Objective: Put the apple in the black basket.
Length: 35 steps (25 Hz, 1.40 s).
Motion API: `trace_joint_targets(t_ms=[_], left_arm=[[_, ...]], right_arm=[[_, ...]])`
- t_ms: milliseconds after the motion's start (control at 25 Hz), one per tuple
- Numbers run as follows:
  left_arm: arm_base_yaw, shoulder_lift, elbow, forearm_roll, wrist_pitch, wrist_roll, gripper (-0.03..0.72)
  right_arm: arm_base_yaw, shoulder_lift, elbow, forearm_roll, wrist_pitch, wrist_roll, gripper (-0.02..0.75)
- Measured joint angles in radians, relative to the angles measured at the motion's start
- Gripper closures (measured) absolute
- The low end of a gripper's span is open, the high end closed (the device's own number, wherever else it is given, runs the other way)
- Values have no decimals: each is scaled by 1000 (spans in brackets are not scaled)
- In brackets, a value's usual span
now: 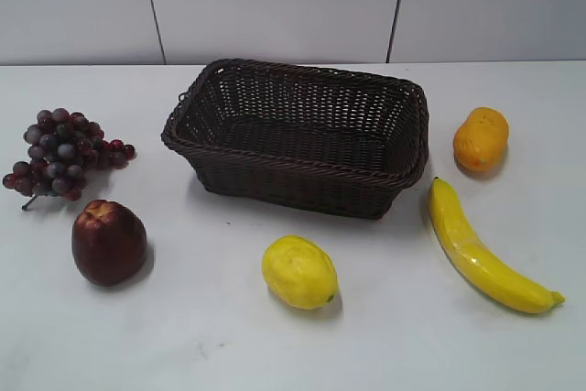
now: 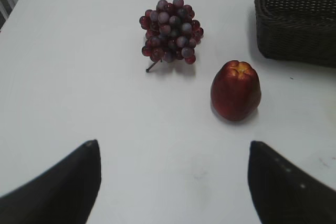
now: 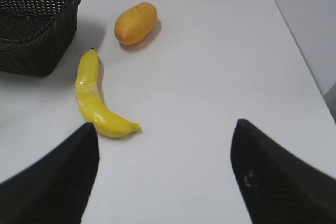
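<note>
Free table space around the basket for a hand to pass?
Bare gaps: between apple and lemon; lemon and banana; front edge. Tight: grapes to apple, and banana/orange fruit beside the black basket.

White tabletop carries five loose fruits. Bunch of small purple-red grapes lies at far left, thin brown stem poking out toward the near side. Round yellow lemon sits near centre, well apart from the rest. Long curved yellow banana lies at right, tip pointing near-right. Oval orange fruit sits just beyond the banana's far end.
</note>
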Motion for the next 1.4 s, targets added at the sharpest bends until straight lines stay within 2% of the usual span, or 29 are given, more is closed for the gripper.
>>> trace_joint_targets(t_ms=[720,880,1080,1240,1400], left_arm=[[0,-1,-2,-26,-10,0,45],[0,32,-40,-88,-141,0,48],[0,240,-88,-119,-332,25,50],[0,462,-214,-175,-370,133,52],[-6,713,-426,-215,-293,214,54]], right_arm=[[0,0,0,0,0,0,150],[0,0,0,0,0,0,150],[0,0,0,0,0,0,150],[0,0,0,0,0,0,150],[0,0,0,0,0,0,150]])
